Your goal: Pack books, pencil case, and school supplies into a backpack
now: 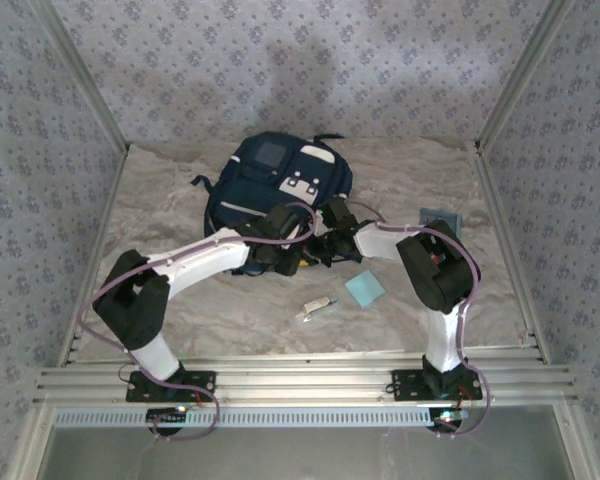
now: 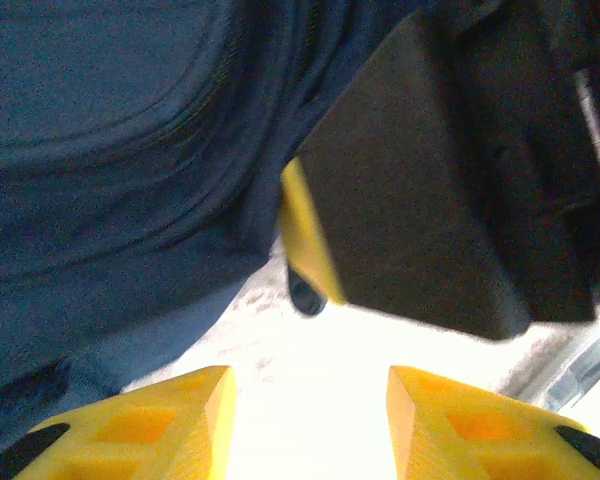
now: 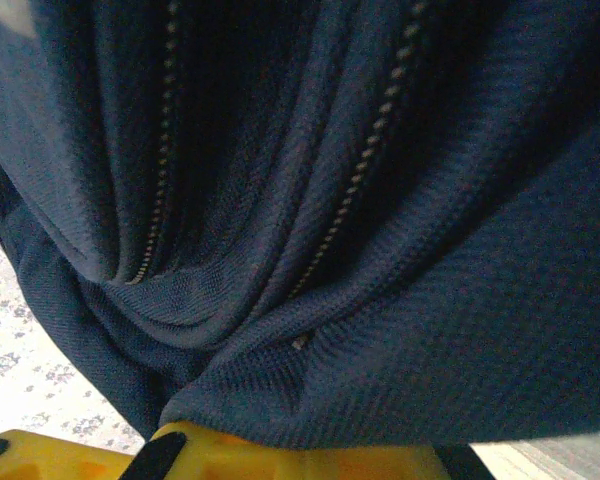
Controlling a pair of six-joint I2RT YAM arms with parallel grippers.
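Pinching the near edge of the large navy-blue fabric backpack (image 1: pixel 270 170), the right end effector (image 3: pixel 280 452) should lift its mouth wide; the left end effector (image 2: pixel 310 412) hovers beside, spread.

Navy folds of the backpack (image 3: pixel 420 300) (zipper lines (image 3: pixel 378 130) run down them) gather into the clamped yellow pincer (image 3: pixel 295 455).

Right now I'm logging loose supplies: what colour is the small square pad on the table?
The pad is light blue, clearest in the top external view.
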